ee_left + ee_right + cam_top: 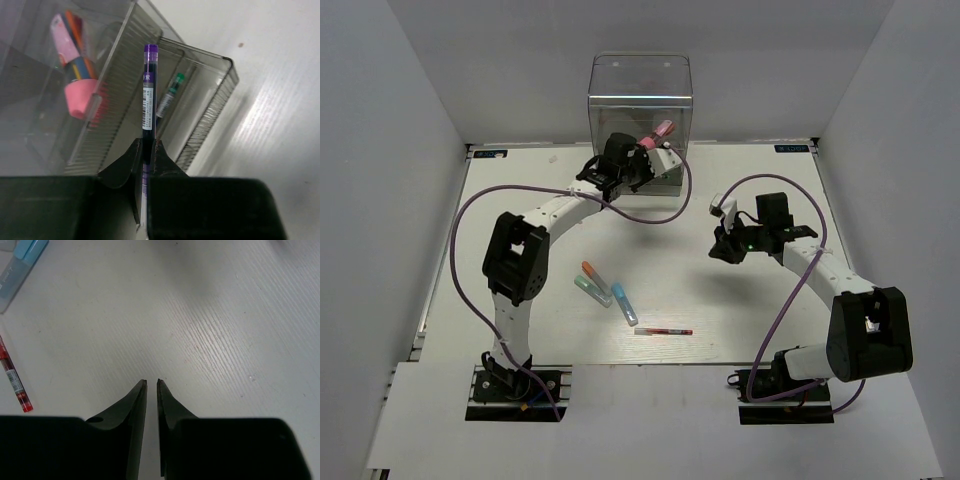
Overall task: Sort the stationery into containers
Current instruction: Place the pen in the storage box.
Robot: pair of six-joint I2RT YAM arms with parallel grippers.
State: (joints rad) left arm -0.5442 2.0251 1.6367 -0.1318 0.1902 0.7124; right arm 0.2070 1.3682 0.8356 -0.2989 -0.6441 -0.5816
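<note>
My left gripper is shut on a thin dark pen with a purple tip, held over the pulled-out drawers of the transparent container. One drawer holds a chunky pink-and-red piece, and another holds a thin green-tipped pen. On the table lie an orange-capped marker, a teal one, a blue one and a red pen. My right gripper hovers over bare table. Its jaws stand a narrow gap apart with nothing between them.
In the right wrist view the blue marker and the red pen lie to the left of the fingers. White walls enclose the table. Purple cables loop over it beside both arms.
</note>
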